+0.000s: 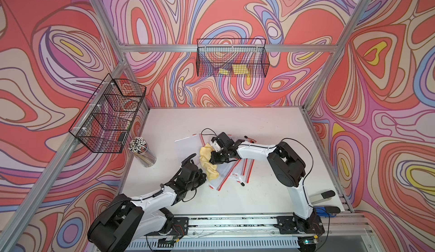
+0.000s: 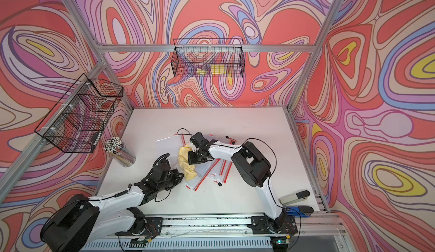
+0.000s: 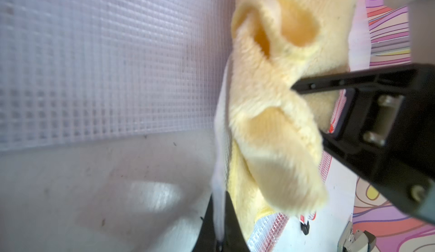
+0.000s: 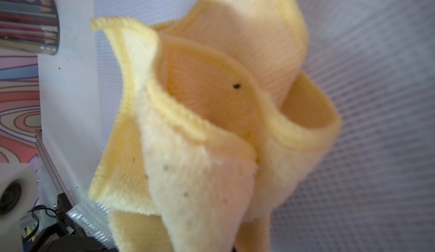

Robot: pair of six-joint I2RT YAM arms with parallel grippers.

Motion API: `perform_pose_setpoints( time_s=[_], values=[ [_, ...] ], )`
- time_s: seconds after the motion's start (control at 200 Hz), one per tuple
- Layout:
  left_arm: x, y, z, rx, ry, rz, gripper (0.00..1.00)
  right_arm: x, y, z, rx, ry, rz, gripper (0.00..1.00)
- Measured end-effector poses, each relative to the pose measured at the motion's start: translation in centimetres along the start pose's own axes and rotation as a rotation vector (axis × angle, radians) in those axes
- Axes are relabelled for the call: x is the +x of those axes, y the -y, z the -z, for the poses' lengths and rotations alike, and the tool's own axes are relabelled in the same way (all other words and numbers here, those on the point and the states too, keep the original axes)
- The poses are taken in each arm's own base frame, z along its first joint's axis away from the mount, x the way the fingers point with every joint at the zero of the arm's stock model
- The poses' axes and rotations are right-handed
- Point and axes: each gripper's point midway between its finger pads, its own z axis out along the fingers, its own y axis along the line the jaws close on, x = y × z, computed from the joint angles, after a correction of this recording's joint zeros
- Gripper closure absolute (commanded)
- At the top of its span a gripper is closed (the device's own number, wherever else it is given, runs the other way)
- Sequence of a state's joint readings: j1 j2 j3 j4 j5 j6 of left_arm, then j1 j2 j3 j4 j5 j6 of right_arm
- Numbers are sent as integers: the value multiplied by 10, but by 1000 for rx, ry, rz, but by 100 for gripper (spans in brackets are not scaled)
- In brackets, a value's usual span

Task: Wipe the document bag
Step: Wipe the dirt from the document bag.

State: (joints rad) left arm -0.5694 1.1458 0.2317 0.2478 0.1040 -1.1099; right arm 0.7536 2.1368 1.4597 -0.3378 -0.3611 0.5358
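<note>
Hung on the back wall: 1 wire basket (image 1: 231,59) with 2 yellow blocks (image 1: 240,69) inside. Fixed to the side frame: 1 longer basket (image 1: 108,116), split into compartments, 1 small black item (image 1: 122,136) at its near end, the rest hard to tell through the mesh. Standing on the worktop (image 1: 270,126) close to it: 1 clear jar (image 1: 147,157) crammed with white-tipped sticks (image 1: 137,143), too many to count.

Counted otherwise: 2 arms, 2 tools, 1 yellow cloth (image 1: 208,162), and at least 3 clear mesh bags with red zips, overlapping too much for a firm number. 1 spare bag (image 1: 188,142) flat toward the far side, just beside the cloth; other bags (image 1: 244,168) fanned out beneath the right arm (image 1: 254,150).

Right tool (image 1: 212,156) clamped on the cloth, jaws nearly together, with bunched folds of cloth (image 4: 211,121) filling the right wrist view. Cloth draped over the document bag (image 1: 222,178) and touching it. Left tool (image 1: 203,176) just beside the cloth's near end; in the left wrist view, left tool (image 3: 219,202) pinched narrow on a thin lifted edge of the document bag. Document bag around the middle of the worktop, between the 2 tools, partly covered by the cloth.
</note>
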Motion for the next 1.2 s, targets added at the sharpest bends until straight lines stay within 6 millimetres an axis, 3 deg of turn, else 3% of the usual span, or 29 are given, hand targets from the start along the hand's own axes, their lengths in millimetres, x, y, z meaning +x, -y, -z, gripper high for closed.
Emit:
perform_pose_setpoints(
  time_s=[0.26,0.356,0.461,0.646,0.701,0.756,0.941,1.007,1.202],
  values=[
    [-2,3,6,8,10,-4,100,-49,113,56,172,126,-160,100],
    [0,-1,6,-7,3,-3,100,-49,124,66,230,131,-168,100],
    [2,-6,4,-25,-6,-4,100,-39,89,56,218,102,-103,100],
    [5,-11,2,-47,-20,-4,100,2,-33,19,56,23,90,100],
    [5,-11,2,-47,-20,-7,100,17,-52,11,23,-3,120,100],
    [5,-12,2,-49,-21,-8,100,26,-57,5,15,-21,128,100],
    [4,-8,2,-40,-17,-15,100,24,-9,1,43,-44,36,100],
    [2,-5,2,-32,-13,-17,100,13,7,10,45,-17,2,100],
    [2,-5,3,-35,-15,-23,100,-19,91,53,189,78,-120,100]
  ],
)
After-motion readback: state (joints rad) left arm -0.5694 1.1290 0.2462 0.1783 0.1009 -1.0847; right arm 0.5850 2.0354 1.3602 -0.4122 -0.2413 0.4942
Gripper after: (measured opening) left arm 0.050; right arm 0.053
